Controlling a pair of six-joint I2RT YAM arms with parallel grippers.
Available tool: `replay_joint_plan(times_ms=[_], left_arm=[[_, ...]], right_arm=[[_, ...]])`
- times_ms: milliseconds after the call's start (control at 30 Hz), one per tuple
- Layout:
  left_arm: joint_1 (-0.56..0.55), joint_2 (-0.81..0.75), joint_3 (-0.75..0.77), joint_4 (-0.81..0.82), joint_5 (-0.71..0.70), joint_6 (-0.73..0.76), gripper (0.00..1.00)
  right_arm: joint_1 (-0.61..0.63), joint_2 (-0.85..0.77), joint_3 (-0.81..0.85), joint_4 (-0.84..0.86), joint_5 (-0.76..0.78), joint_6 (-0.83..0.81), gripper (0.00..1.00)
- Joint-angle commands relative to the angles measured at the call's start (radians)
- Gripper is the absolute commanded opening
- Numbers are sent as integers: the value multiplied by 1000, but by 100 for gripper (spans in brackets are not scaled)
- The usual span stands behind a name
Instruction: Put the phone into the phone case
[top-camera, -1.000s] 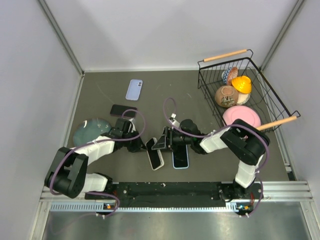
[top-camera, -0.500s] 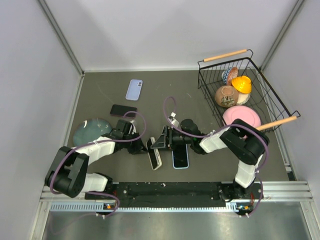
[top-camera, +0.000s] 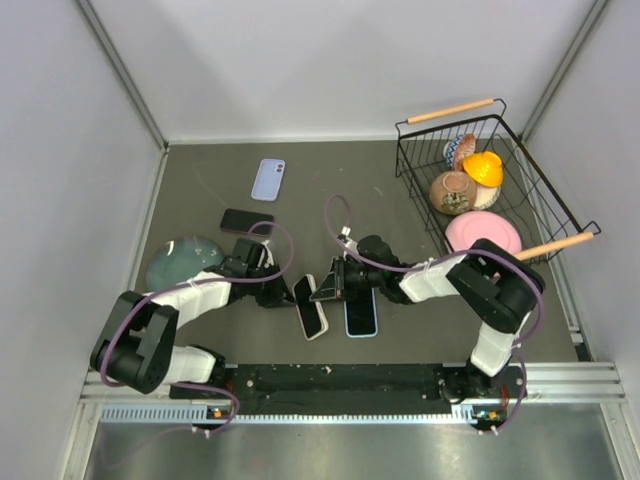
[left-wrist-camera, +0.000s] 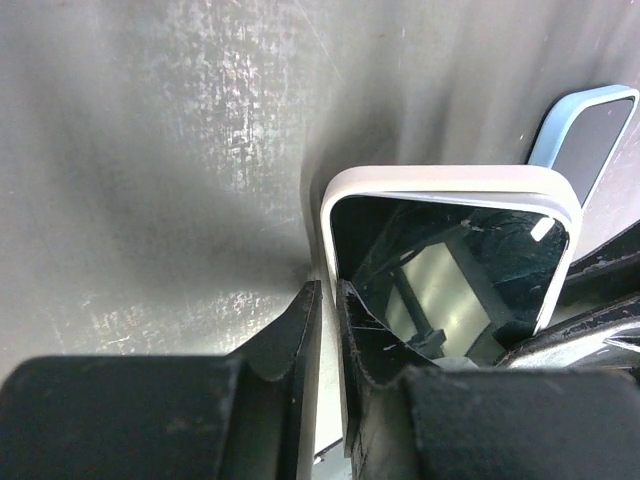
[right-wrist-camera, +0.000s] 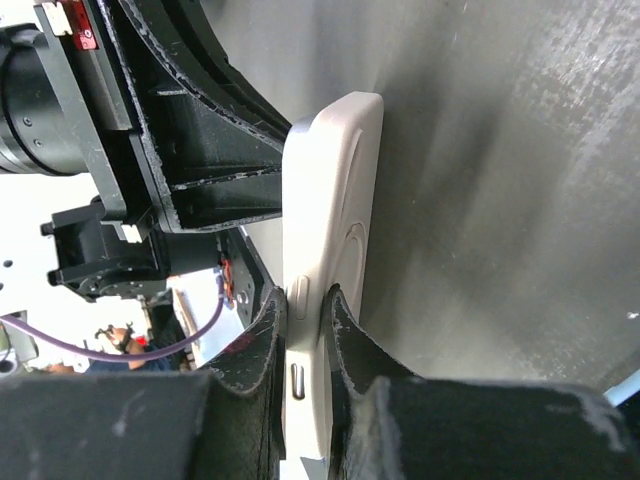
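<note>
A white phone case (top-camera: 311, 310) with a black phone (left-wrist-camera: 450, 270) seated in it stands tilted on its long edge between both arms. In the left wrist view its white rim (left-wrist-camera: 450, 178) frames the glossy screen. My left gripper (left-wrist-camera: 327, 290) is shut on the case's near edge, with one finger over the screen; in the top view this gripper (top-camera: 288, 293) is at the case's left. My right gripper (right-wrist-camera: 305, 295) is shut on the opposite side edge of the case (right-wrist-camera: 335, 190), by its side buttons; the top view shows this gripper (top-camera: 318, 290) just right of the case.
A phone in a light blue case (top-camera: 361, 312) lies flat right of the held one. A bare black phone (top-camera: 247, 221) and a lilac case (top-camera: 268, 179) lie farther back. A teal plate (top-camera: 185, 262) sits at the left. A wire basket (top-camera: 520, 190) of dishes stands at the right.
My right gripper has gone from open to shut on the case's side edge. The cased phone still stands tilted on its edge. My left gripper keeps its pinch.
</note>
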Motion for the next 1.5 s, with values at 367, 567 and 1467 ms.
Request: replay_joint_plan(times_ms=[367, 567, 1467], left_arm=[[25, -211, 112, -152, -2, 129, 59], [47, -394, 144, -156, 98, 152, 75], [51, -395, -28, 597, 509, -299, 53]], right_arm=[[-31, -158, 50, -96, 20, -104, 0], [-125, -325, 0, -15, -31, -50, 0], [-182, -364, -129, 597, -226, 307, 0]])
